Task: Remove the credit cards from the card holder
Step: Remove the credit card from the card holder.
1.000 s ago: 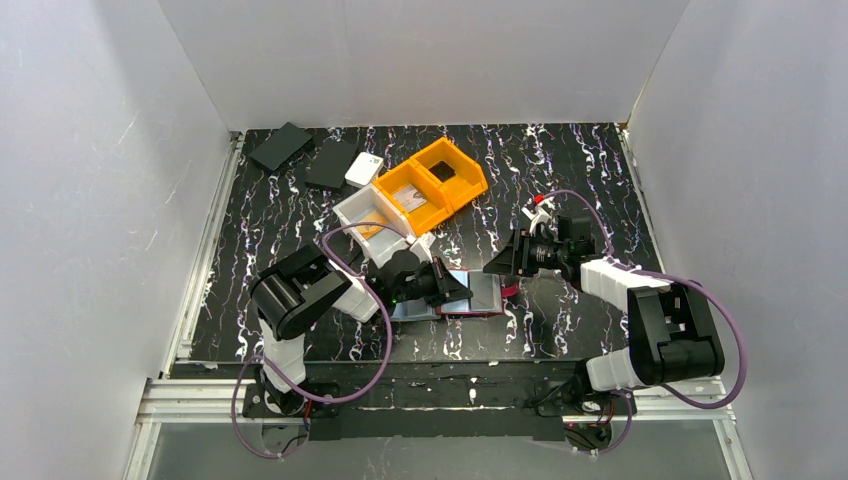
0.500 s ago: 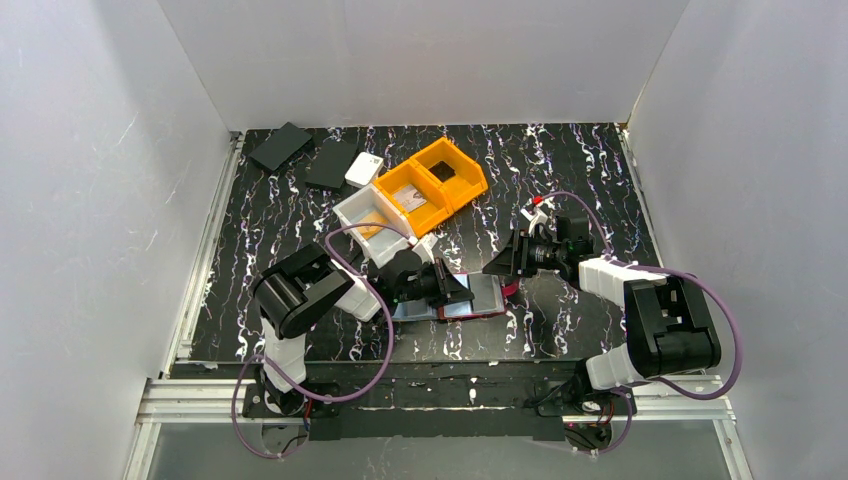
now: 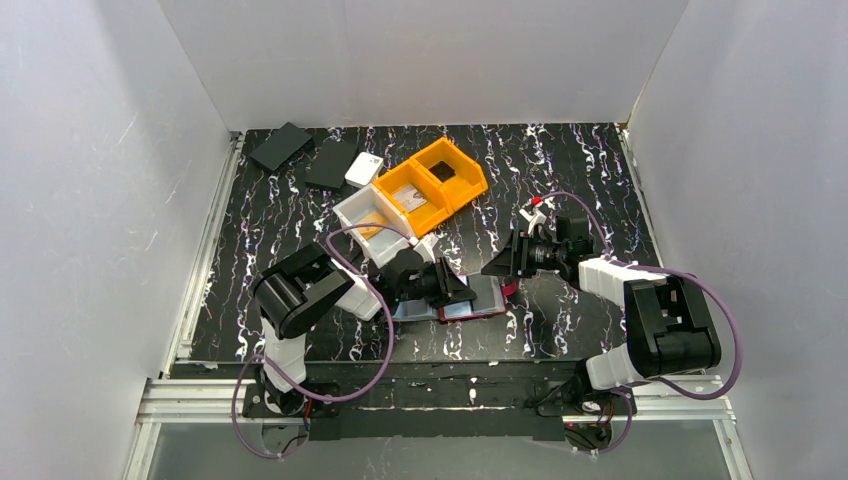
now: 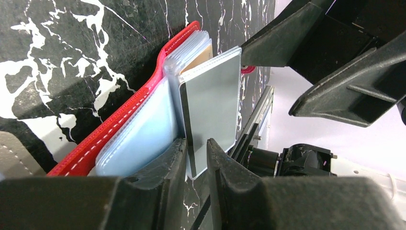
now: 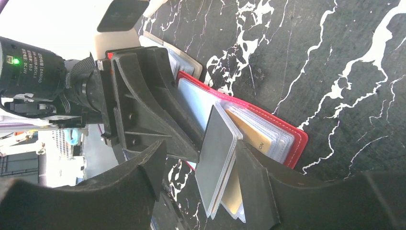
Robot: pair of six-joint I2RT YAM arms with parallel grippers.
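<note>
The black, white-veined table [image 3: 560, 160] filled the floor of a white-walled cell. The left arm [image 3: 300, 295] and the right arm [image 3: 665, 330] both reached in toward the table's near middle. Behind them a pair of orange bins [image 3: 432, 185] stood touching a white bin [image 3: 365, 212]. Two flat black items [image 3: 280, 146] and a small white box [image 3: 364, 170] sat at the far left corner.

The red card holder [image 3: 485, 298] lay open on the table between the two grippers, with its clear sleeves fanned upward. A tan card [image 5: 256, 136] sat in one sleeve. A grey card [image 4: 213, 105] stood up from the sleeves, still inside its clear pocket.

The right gripper [image 5: 201, 148] was spread wide, with one finger on each side of the raised sleeves and the grey card. The left gripper [image 4: 196, 143] stood narrowly parted, with the lower edge of the grey card in the gap. Whether its fingers [image 4: 163, 167] pressed the card could not be told.
</note>
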